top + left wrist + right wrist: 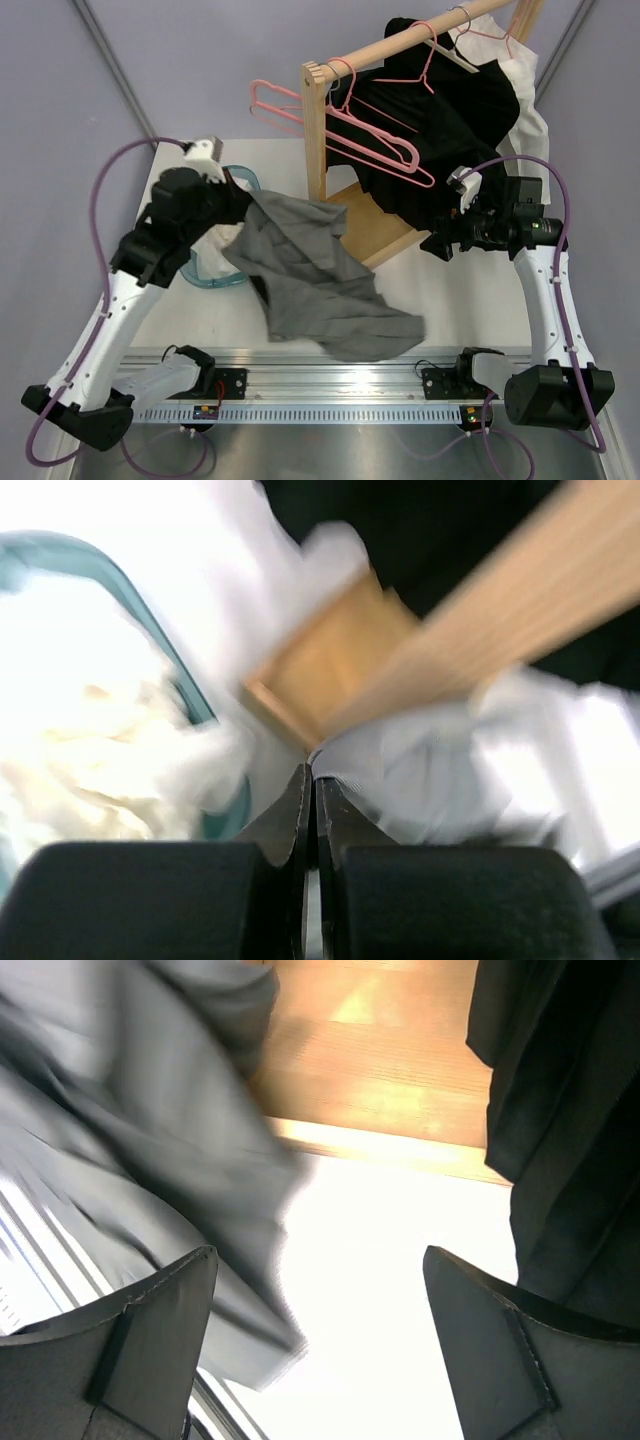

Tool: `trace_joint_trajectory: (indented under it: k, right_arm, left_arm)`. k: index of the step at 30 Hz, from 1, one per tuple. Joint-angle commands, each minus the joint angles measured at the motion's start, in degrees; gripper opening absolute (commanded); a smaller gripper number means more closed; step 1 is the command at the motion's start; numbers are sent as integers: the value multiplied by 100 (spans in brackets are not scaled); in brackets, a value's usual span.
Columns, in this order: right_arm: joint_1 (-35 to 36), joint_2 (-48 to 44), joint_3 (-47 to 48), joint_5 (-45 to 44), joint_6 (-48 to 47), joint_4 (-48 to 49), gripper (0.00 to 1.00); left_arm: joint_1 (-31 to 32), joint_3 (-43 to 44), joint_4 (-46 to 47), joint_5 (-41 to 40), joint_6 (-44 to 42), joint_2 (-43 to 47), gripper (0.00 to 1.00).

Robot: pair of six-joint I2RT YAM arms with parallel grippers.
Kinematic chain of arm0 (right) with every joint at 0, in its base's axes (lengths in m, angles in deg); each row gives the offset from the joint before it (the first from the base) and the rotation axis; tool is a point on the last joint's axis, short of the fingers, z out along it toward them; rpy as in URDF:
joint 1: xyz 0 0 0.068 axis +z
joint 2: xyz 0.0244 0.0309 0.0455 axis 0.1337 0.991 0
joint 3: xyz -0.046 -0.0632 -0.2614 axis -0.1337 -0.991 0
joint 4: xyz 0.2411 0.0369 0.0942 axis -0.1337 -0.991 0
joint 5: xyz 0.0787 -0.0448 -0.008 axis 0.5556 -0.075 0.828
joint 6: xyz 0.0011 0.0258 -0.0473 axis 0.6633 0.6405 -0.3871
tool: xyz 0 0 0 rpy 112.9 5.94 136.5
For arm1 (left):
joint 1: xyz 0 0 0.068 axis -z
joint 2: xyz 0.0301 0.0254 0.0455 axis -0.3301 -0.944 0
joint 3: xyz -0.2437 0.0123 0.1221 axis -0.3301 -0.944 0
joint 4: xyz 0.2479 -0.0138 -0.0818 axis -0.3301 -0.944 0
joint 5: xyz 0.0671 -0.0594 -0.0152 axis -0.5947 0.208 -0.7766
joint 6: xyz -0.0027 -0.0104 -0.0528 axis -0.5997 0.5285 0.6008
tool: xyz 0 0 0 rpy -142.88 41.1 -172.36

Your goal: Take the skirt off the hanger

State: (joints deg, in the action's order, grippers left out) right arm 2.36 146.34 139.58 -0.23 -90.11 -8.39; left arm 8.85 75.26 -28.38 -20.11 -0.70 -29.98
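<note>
The grey skirt (310,270) is off the hangers and drapes from my left gripper (240,205) down across the table toward the front rail. In the left wrist view the left gripper (312,775) is shut, with the skirt's pale grey cloth (440,770) bunched at its tips. An empty pink hanger (395,148) dangles from the wooden rail. My right gripper (437,243) hovers open beside the rack's base. In its own view the right gripper (318,1255) holds nothing, and the skirt (130,1130) lies blurred to its left.
A wooden rack (315,130) stands mid-table with a flat base (375,225). Black garments (450,110) and a white one (525,90) hang from it on pink hangers. Another pink hanger (275,105) sticks out left of the post. A teal basket (210,275) holds pale cloth.
</note>
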Motion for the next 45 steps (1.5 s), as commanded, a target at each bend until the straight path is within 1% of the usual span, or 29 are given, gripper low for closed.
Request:
trace_joint_trajectory:
  k: [1,2,4,5,7,8,9,12,15,17,20,23,26,31,35,39,43,45]
  right_arm:
    - [-39,18,54,197,65,214,92]
    - [-39,9,54,206,65,214,91]
    - [-39,-9,36,223,48,223,91]
    - [-39,-9,27,232,48,223,91]
    - [-39,-61,-16,232,39,223,91]
    - [-39,-88,-25,241,39,231,91]
    - [-39,-114,-43,232,39,249,91]
    - [-48,-263,-175,215,65,319,91]
    - [-65,-316,-298,241,109,381,91]
    - [-74,-325,-333,267,118,389,91]
    - [-74,-343,-342,267,118,398,91]
    - [-83,-343,-351,293,127,433,91]
    - [-83,-360,-395,302,162,460,91]
    - [-83,-404,-465,311,214,513,91]
    - [-101,-404,-483,320,223,530,91]
    - [-118,-413,-500,329,223,556,91]
    - [-136,-422,-526,338,215,574,91]
    - [-136,-422,-562,346,232,609,91]
  left_arm:
    - [-587,1388,-313,224,40,-118,0]
    - [-675,2027,-323,224,40,-241,0]
    - [-843,2558,-166,461,40,-609,0]
    - [-921,3013,-95,461,40,-733,0]
    - [-1018,3455,72,540,75,-971,0]
    - [-1123,3910,99,592,102,-1224,0]
    - [-1168,4132,108,576,128,-1349,0]
    - [-1291,4852,108,287,32,-1701,0]
    - [-1458,5021,370,-310,-47,-1816,0]
    - [-1563,4978,766,-679,-109,-1833,0]
    - [-1686,5135,1153,-953,-161,-1956,0]
    - [-1739,5600,1250,-1532,-468,-2237,0]
    - [-1836,5944,1347,-1805,-601,-2492,0]
    - [-1959,6234,1611,-1833,-505,-2808,0]
    - [-1968,6629,1742,-1692,-277,-3133,0]
    - [-1977,7069,2093,-1894,-320,-3389,0]
    - [-2012,7008,2366,-2008,-478,-3389,0]
    - [-2082,6964,2341,-1974,-443,-3380,0]
